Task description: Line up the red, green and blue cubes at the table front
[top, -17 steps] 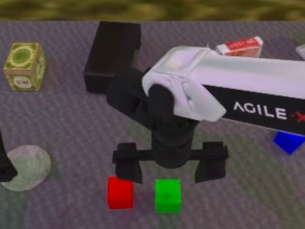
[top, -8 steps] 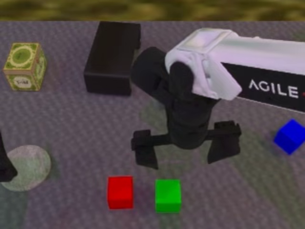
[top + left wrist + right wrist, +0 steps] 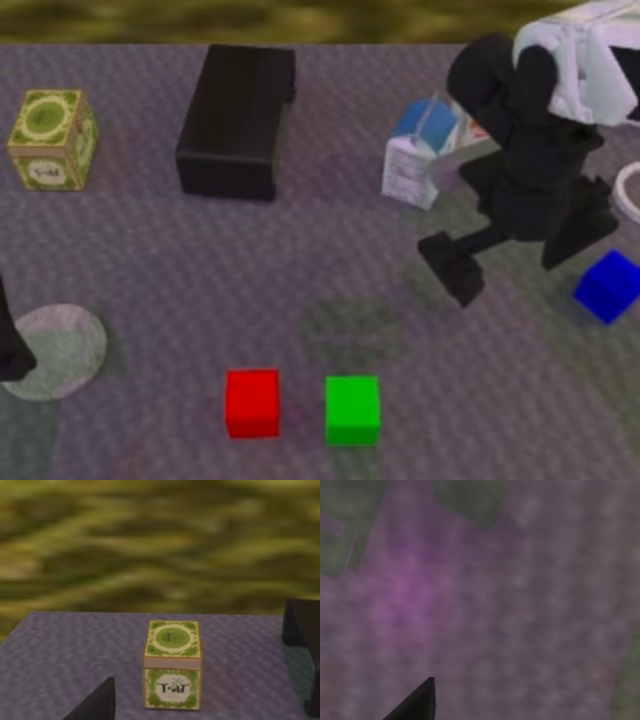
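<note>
Cubes: three small plain cubes on the table (image 3: pixel 150 280).
Red cube (image 3: pixel 252 402): at the table front, left of centre, well apart from the right gripper's jaws and forward-left of them.
Green cube (image 3: pixel 352 409): just beside the red cube on its right, a small gap between them; the two sit level in a row, forward-left of the jaws.
Blue cube (image 3: pixel 608 286): near the right edge, turned at an angle, just beside the right-hand finger of the right gripper and slightly forward of it; not between the jaws.
Right gripper (image 3: pixel 520 255): above the right part of the table, jaws spread wide apart and holding nothing; one finger (image 3: pixel 455 268) reaches toward the table centre, the other lies close to the blue cube.
Right wrist view: bare woven table surface with one dark fingertip (image 3: pixel 417 702) at the edge; no cube in sight.
Left gripper (image 3: pixel 10 345): parked at the left edge, only a dark sliver visible from above; whether its jaws are apart cannot be told.
Disc (image 3: pixel 60 350): pale round patch touching the left gripper's visible part.
Tea box (image 3: pixel 52 138): yellow-green patterned, straight ahead of the left gripper in the left wrist view (image 3: pixel 172 665).
Black box (image 3: pixel 237 120): behind the red cube, far left of the right jaws.
Carton (image 3: pixel 425 150): blue-topped, white, just behind and left of the right jaws.
</note>
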Available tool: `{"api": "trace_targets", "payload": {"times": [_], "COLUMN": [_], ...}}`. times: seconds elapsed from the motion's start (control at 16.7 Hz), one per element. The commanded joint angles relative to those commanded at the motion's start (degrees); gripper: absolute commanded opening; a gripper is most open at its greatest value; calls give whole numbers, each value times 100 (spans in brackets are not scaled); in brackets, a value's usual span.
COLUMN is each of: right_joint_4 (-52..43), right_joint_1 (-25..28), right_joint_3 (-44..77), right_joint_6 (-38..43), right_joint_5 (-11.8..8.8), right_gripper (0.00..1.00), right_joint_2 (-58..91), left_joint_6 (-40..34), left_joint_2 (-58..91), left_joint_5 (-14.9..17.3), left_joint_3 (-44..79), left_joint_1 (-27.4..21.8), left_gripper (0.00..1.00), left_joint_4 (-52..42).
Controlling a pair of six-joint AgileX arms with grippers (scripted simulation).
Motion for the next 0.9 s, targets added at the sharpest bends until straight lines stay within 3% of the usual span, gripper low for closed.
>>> {"api": "trace_targets", "payload": {"times": [0.24, 0.42, 0.6, 0.9], "right_joint_4": [103, 214, 284, 279], "right_joint_1": [-1020, -1609, -1898, -1890], "right_joint_3": [-225, -349, -408, -395], "right_joint_6": [-1998, -2959, -3372, -3386], "right_joint_5": [-4, -13, -23, -20], "right_gripper": [100, 100, 100, 100], "right_joint_2": [-112, -245, -331, -311], "left_joint_6": [0, 0, 0, 0], "left_joint_2": [0, 0, 0, 0], "left_joint_5": [0, 0, 0, 0], "left_joint_3": [0, 0, 0, 0], "left_joint_1": [0, 0, 0, 0], "left_gripper": [100, 100, 100, 100], "left_joint_4": [0, 0, 0, 0]}}
